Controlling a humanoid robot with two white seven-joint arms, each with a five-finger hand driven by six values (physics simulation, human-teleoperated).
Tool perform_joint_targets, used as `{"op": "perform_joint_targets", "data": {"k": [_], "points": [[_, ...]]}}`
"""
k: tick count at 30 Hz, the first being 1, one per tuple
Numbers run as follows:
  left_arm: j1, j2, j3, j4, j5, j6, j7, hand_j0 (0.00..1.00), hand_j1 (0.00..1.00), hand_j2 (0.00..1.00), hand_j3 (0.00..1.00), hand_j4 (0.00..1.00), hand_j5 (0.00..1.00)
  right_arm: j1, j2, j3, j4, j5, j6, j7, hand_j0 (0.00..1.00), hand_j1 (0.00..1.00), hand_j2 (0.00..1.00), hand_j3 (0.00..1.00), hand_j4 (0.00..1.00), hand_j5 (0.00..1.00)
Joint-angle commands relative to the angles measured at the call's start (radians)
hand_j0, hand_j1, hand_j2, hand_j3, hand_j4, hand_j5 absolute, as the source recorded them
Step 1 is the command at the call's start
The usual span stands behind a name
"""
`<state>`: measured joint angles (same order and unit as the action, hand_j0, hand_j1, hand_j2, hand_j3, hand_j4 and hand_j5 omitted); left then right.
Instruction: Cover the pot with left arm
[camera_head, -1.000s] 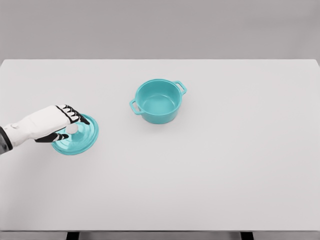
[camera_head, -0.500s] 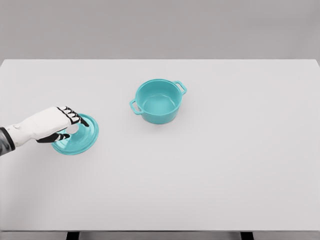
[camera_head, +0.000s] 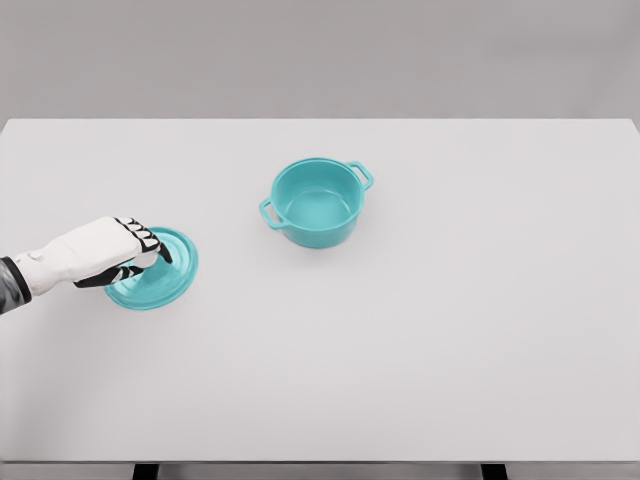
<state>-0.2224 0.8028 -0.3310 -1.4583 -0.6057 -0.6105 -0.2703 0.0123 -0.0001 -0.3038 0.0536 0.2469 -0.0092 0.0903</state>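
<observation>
Your left hand (camera_head: 112, 254) comes in from the lower left edge of the head view and sits over the left part of the teal lid (camera_head: 158, 270), with the white back of the hand facing up and the forearm trailing off toward the frame edge. You can see its dark fingers (camera_head: 150, 240) curled down over the white knob (camera_head: 146, 259) at the lid's middle, the thumb tucked in below it from the near side, so the hand is closed around that knob. From this view you cannot tell whether the lid is raised off the surface or resting on it; it looks flat and level, with its round rim showing clearly to the right of the hand and along the near edge. The lid lies directly under and just right of your hand, on the left side of the white table (camera_head: 420, 340). The teal pot (camera_head: 316, 202) stands upright well apart from the lid, up and to the right of it, near the middle of the table. You can look straight into its open mouth, and its two loop handles stick out at the lower left and upper right of the rim. Bare table lies between the lid's right rim and the pot's near handle. Your right arm does not show anywhere in this view.
</observation>
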Motion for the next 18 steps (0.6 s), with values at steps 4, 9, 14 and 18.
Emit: {"op": "perform_joint_targets", "data": {"k": [4, 9, 14, 18], "points": [[0.0, 0.001, -0.002, 0.001, 0.0, 0.0, -0.001, 0.5, 0.5, 0.5, 0.5, 0.5, 0.5, 0.0, 0.0, 0.0, 0.0, 0.0, 0.0, 0.0, 1.0, 1.0, 1.0, 1.0, 1.0, 1.0], [-0.014, 0.001, -0.002, -0.008, 0.001, 0.0, -0.001, 0.45, 0.45, 0.45, 0.45, 0.45, 0.45, 0.0, 0.0, 0.0, 0.0, 0.0, 0.0, 0.0, 1.0, 1.0, 1.0, 1.0, 1.0, 1.0], [-0.026, 0.002, 0.0, -0.01, 0.006, 0.0, -0.001, 0.43, 0.43, 0.43, 0.43, 0.43, 0.43, 0.0, 0.0, 0.0, 0.0, 0.0, 0.0, 0.0, 1.0, 1.0, 1.0, 1.0, 1.0, 1.0], [-0.051, 0.002, 0.0, -0.013, 0.009, 0.0, 0.0, 0.43, 0.43, 0.43, 0.43, 0.43, 0.43, 0.0, 0.0, 0.0, 0.002, 0.0, 0.0, 0.0, 1.0, 1.0, 1.0, 1.0, 1.0, 1.0]]}}
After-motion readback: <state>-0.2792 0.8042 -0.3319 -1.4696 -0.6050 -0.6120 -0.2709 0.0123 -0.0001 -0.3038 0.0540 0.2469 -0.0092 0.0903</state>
